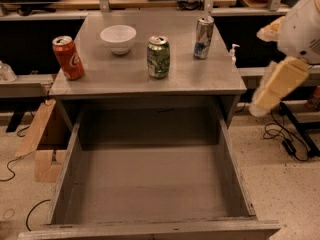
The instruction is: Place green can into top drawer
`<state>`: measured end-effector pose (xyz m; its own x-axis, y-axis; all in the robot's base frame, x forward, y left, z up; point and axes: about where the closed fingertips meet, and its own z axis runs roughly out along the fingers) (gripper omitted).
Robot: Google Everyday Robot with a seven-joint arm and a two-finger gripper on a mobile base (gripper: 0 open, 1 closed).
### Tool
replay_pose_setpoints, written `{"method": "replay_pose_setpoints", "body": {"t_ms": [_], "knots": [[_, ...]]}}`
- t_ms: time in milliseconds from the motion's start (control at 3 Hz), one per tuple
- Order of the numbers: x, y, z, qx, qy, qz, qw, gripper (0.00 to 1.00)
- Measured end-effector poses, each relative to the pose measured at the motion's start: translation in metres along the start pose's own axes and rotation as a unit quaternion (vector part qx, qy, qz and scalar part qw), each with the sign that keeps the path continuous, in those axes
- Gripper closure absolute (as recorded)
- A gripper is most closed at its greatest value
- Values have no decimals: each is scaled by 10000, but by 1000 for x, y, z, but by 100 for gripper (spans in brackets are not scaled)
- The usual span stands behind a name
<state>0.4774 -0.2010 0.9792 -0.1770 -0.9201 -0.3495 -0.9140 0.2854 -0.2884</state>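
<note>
Gripper (263,100) hangs out past the right edge of the table (210,79), higher than the cabinet corner, and it is spread open. The green can (158,57) stands upright on the tabletop, well off to the gripper's left and somewhat lower, near the middle of the surface. A slim silver-blue can (203,38) stands closer to the gripper than the green one and farther back. A white bowl (118,38) and a red cola can (68,58) lie beyond the green can, farther left. The top drawer (150,184) is pulled open below and to the gripper's left, its bottom bare. I judge the green can to be light and thin-walled, with a smooth, slick skin that would dent under a hard squeeze. I would take it from the side, across the mid-body, with moderate pressure, and keep it upright. I would come in from the front right to stay away from the slim can.
</note>
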Motion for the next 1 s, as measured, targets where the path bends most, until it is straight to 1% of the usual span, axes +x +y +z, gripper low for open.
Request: {"method": "replay_pose_setpoints", "body": {"t_ms": [333, 667, 1000], "knots": [[-46, -63, 33, 261, -1485, 54, 9886, 0], [-97, -117, 60, 520, -3065, 89, 9504, 0], [-143, -142, 74, 631, -4340, 172, 8985, 0]]}}
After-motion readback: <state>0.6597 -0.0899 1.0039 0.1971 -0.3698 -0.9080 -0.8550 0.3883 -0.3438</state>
